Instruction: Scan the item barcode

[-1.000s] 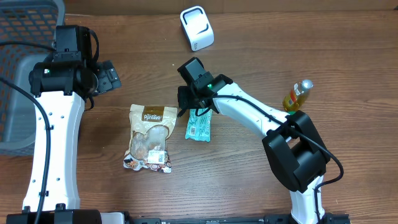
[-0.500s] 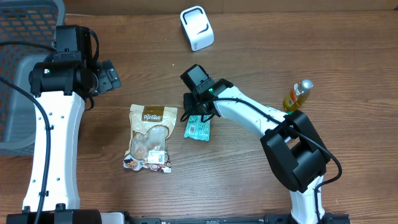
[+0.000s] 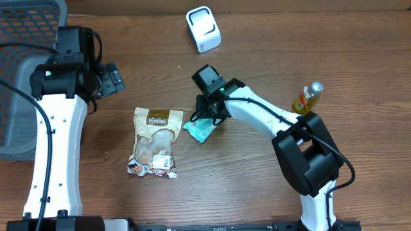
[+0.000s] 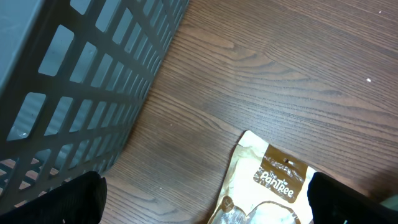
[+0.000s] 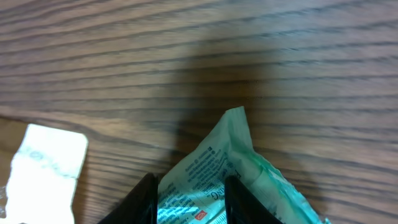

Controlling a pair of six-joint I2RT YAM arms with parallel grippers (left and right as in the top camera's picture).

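Note:
A green snack packet [image 3: 199, 131] with white print is tilted up off the wooden table at the centre, one end pinched between the black fingers [image 5: 144, 198] of my right gripper [image 3: 209, 115]. In the right wrist view the packet [image 5: 219, 163] fills the gap of the gripper [image 5: 191, 200], its pointed corner sticking out ahead. A white barcode scanner [image 3: 203, 29] stands at the back, well apart from the packet. My left gripper [image 3: 113, 79] hangs open at the left beside the basket; in its wrist view it [image 4: 208, 202] holds nothing.
A beige PanTree pouch [image 3: 155, 142] lies flat just left of the packet and shows below the left wrist [image 4: 273, 180]. A grey slatted basket [image 3: 26, 64] fills the far left. A small yellow bottle [image 3: 307, 98] stands at the right.
My right gripper has shifted slightly right and to the front, and the green packet has turned and lifted at one end from lying flat. The left arm has not moved.

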